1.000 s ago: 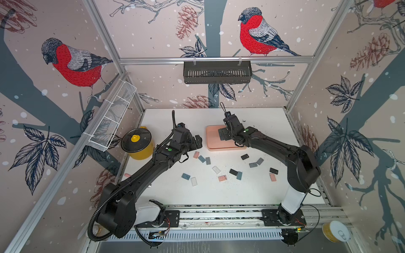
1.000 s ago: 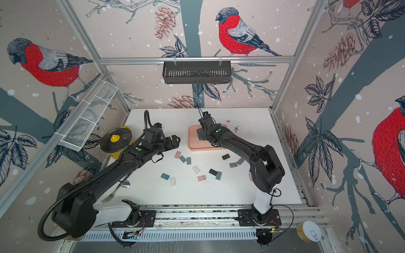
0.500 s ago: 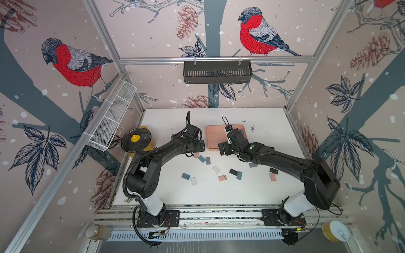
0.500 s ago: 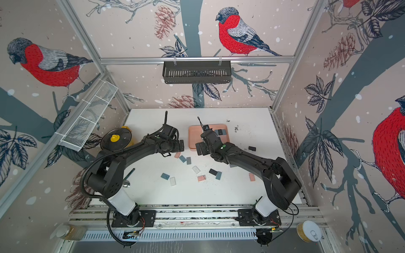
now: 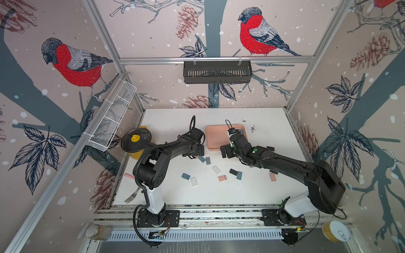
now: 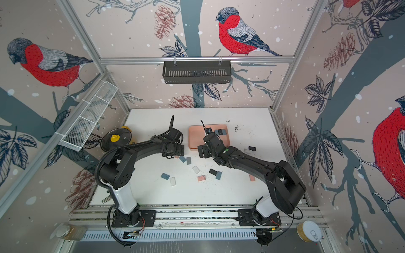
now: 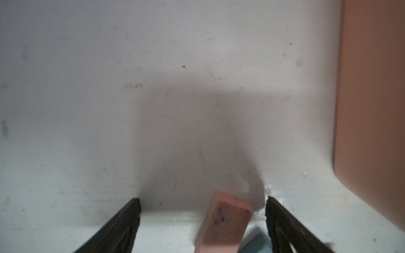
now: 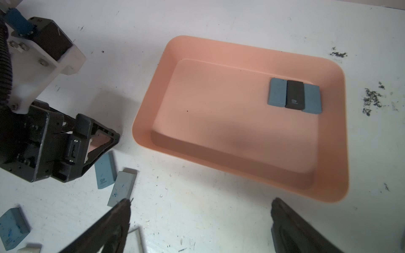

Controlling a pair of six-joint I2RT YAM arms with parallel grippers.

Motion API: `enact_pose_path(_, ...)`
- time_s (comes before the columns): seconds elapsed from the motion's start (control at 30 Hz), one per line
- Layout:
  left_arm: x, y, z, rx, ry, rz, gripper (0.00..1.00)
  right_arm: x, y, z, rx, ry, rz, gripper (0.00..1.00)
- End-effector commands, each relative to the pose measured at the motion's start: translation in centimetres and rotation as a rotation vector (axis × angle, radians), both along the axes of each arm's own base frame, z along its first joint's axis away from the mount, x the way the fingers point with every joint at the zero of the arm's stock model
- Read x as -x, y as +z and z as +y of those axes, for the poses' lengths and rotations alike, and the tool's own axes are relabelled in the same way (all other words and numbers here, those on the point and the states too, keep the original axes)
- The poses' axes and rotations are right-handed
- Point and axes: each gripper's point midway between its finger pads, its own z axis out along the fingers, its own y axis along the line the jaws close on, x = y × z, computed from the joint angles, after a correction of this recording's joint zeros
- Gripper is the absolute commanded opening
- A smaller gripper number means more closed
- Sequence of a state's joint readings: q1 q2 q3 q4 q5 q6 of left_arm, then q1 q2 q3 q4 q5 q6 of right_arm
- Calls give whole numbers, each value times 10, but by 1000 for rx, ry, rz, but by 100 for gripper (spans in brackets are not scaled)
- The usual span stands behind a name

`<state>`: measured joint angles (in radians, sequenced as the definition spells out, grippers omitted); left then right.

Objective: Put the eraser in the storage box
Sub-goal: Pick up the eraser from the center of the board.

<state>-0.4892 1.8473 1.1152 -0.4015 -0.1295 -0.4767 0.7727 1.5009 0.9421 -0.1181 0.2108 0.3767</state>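
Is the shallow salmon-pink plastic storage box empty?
No, the storage box holds a black rectangular eraser between blue rectangular erasers.

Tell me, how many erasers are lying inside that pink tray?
3, clustered near one corner of the storage box: a blue eraser, a black eraser in the middle, and a second blue eraser. The right wrist view shows the whole floor, so none seems hidden.

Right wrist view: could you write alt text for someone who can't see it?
A shallow pink storage box on a white table holds a black eraser between two blue erasers in one corner. Beside it, the left gripper straddles a pink eraser; loose blue erasers lie nearby.
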Motion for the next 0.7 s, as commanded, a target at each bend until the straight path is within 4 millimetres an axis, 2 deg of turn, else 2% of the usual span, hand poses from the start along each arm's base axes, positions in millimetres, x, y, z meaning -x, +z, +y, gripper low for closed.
enact_pose_path(0.0,10,-8,5,-46,-10,49,81,-3,6,1,-29,-18,-19,99)
enact_pose_path(0.5,33,-9,5,-109,-60,89,56,-5,14,-2,-46,-39,-28,99)
enact_pose_path(0.67,38,-12,10,-127,-53,93,51,-5,17,-2,-53,-43,-34,99)
